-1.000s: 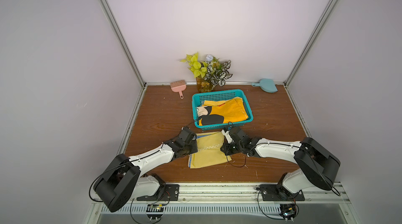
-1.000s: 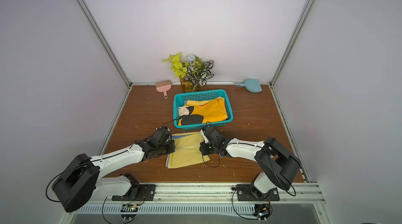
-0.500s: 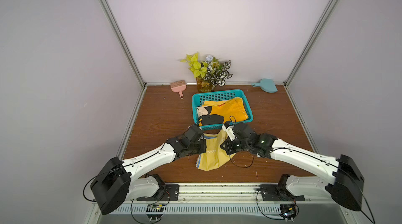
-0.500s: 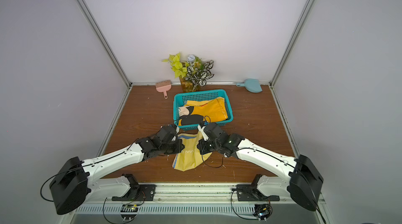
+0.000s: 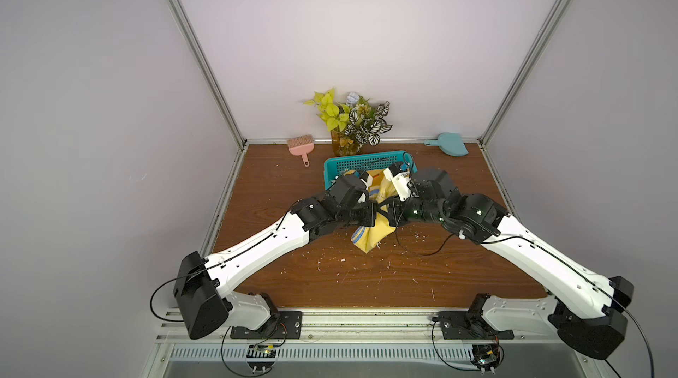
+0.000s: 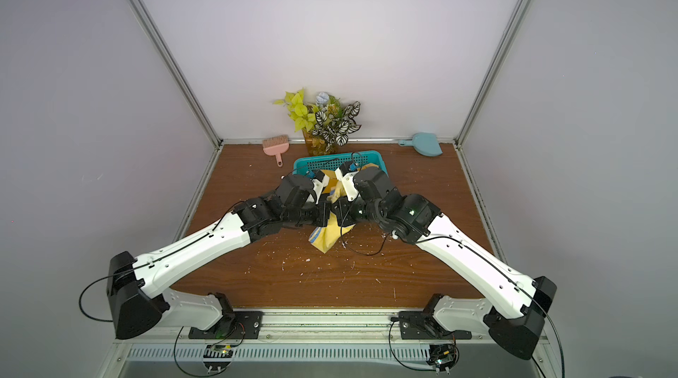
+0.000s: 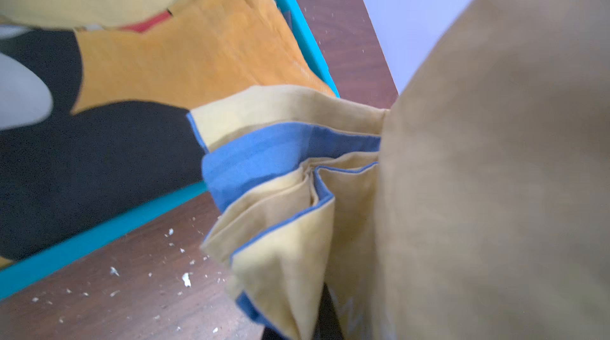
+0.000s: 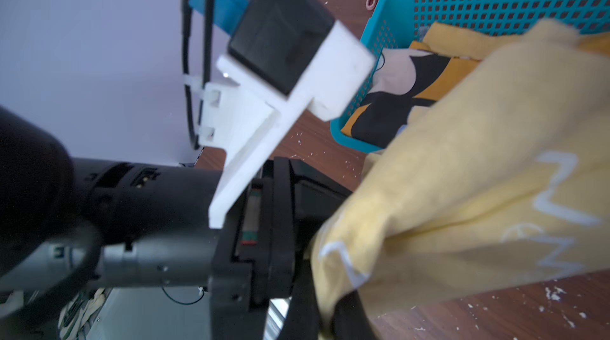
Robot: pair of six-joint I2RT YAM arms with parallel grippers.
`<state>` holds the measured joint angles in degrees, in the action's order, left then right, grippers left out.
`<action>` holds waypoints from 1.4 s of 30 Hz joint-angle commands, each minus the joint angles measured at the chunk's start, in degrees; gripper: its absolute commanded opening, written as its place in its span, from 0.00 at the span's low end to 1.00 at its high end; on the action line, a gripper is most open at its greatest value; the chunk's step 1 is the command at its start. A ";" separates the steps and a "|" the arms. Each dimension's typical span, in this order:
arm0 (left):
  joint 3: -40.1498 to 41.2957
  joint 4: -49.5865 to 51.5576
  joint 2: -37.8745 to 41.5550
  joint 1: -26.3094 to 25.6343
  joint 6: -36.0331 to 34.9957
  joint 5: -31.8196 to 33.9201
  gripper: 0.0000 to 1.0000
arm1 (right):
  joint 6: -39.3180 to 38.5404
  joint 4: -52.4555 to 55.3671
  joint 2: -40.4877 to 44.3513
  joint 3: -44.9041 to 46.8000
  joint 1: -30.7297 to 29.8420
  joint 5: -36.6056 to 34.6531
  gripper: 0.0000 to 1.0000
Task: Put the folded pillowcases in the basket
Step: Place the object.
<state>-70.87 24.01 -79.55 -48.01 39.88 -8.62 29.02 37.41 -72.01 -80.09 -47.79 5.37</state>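
The folded pillowcase (image 5: 370, 237) (image 6: 324, 237), pale yellow with blue trim, hangs bunched between my two grippers, well above the table and in front of the basket. My left gripper (image 5: 370, 217) (image 6: 324, 213) is shut on its left edge, and my right gripper (image 5: 391, 215) (image 6: 339, 213) is shut on its right edge. The wrist views show the pillowcase folds (image 7: 280, 256) (image 8: 478, 190) close up, covering most of the fingers. The teal basket (image 5: 361, 164) (image 6: 330, 162) (image 7: 99, 239) (image 8: 495, 2) sits right behind them and holds an orange, black and white cloth (image 7: 181, 58) (image 8: 396, 114).
A pink brush (image 5: 301, 145), a plant in a vase (image 5: 348, 126) and a teal dustpan (image 5: 449, 143) stand along the back wall. White crumbs (image 5: 341, 259) are scattered on the wooden table. The left arm's wrist camera (image 8: 287, 51) is close to my right gripper.
The pillowcase lay flat on the table a second ago. Both grippers have since lifted it and carried it toward the basket, drawing closer together, so that it now hangs bunched.
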 commanded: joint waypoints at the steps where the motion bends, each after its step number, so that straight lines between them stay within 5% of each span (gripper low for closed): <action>1: -3.06 1.56 -2.88 4.36 -5.47 3.83 0.00 | -3.80 -2.10 -2.17 -3.75 4.28 0.22 0.00; 14: -11.48 -0.43 -18.97 14.18 -14.85 12.24 0.00 | -7.54 -20.77 -12.83 4.39 19.23 2.96 0.00; 33: -16.67 -2.30 -26.77 19.17 -15.36 13.74 0.00 | -10.01 -24.11 -25.56 -0.10 25.19 4.17 0.00; 34: -16.62 -2.22 -27.32 19.48 -15.36 13.68 0.01 | -10.12 -24.34 -26.10 0.28 25.24 4.36 0.06; 38: -16.05 -0.69 -28.90 19.65 -14.95 15.01 0.71 | -10.07 -25.67 -26.33 3.49 25.37 5.10 0.36; 40: -14.46 -1.69 -27.57 19.70 -14.45 16.55 0.93 | -9.93 -27.02 -24.20 5.36 25.35 4.00 0.50; 42: -11.87 -2.64 -25.39 19.76 -14.11 18.64 1.00 | -10.18 -27.43 -21.55 6.00 25.39 2.05 0.59</action>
<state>-84.60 21.67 -107.66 -28.99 25.30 6.13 19.09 12.82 -98.41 -74.65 -22.68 9.02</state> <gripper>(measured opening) 0.970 0.572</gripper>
